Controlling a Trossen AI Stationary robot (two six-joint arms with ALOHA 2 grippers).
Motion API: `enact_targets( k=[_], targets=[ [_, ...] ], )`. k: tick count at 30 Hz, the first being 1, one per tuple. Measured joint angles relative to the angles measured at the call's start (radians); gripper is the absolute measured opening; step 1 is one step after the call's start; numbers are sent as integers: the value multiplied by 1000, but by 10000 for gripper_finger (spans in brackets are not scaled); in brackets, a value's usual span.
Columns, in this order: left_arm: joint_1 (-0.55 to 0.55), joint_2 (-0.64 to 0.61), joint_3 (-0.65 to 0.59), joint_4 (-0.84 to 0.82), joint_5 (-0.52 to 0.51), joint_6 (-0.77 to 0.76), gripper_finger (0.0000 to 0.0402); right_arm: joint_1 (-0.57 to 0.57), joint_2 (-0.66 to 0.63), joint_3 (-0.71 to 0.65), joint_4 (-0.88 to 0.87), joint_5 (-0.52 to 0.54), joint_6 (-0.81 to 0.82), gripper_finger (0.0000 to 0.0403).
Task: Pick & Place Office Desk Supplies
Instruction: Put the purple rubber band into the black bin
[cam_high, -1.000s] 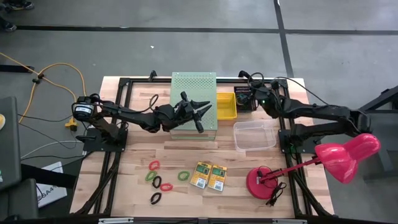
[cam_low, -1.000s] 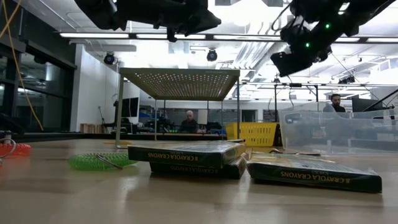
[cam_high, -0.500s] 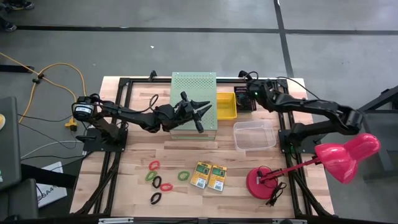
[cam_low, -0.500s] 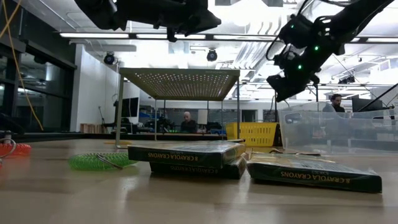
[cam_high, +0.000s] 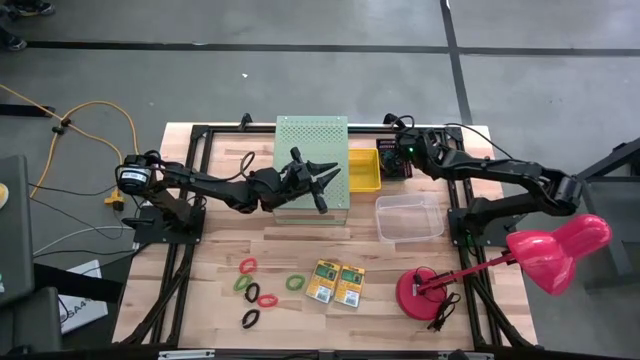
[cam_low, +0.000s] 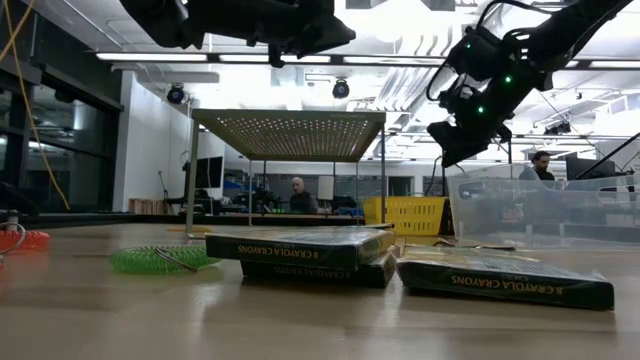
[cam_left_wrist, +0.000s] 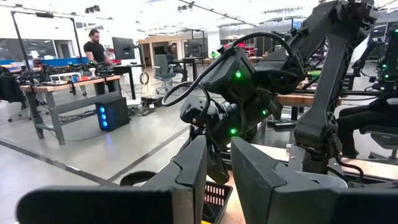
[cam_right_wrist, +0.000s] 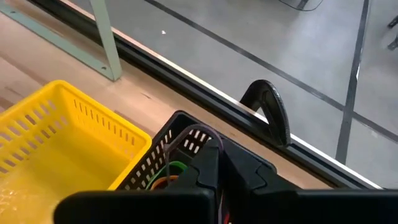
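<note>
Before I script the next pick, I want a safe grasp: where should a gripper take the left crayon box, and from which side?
The left crayon box lies flat on top of another crayon box, touching the right crayon box along one long edge. Probably best to come straight down and pinch across its short ends, which are free; the green band sits close to its outer long side.

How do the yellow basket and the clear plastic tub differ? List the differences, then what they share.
1. The yellow basket is opaque; the clear plastic tub lets the wood show through.
2. The basket's walls are slotted; the tub's are solid.
3. The basket is smaller than the tub.
4. The basket sits right beside the green perforated box; the tub stands apart from it.
Both are open-topped and rectangular.
</note>
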Motion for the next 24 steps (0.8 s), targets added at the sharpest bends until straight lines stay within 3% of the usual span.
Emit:
enact_targets(
  k=[14, 21, 24],
  targets=[
    [0, 0, 0, 0, 0, 0, 71, 0, 0, 0, 0, 3, 5, 96],
    [0, 0, 0, 0, 0, 0, 71, 0, 0, 0, -2, 0, 27, 113],
    [0, 0, 0, 0, 0, 0, 71, 0, 0, 2, -23, -52, 51, 116]
  ],
)
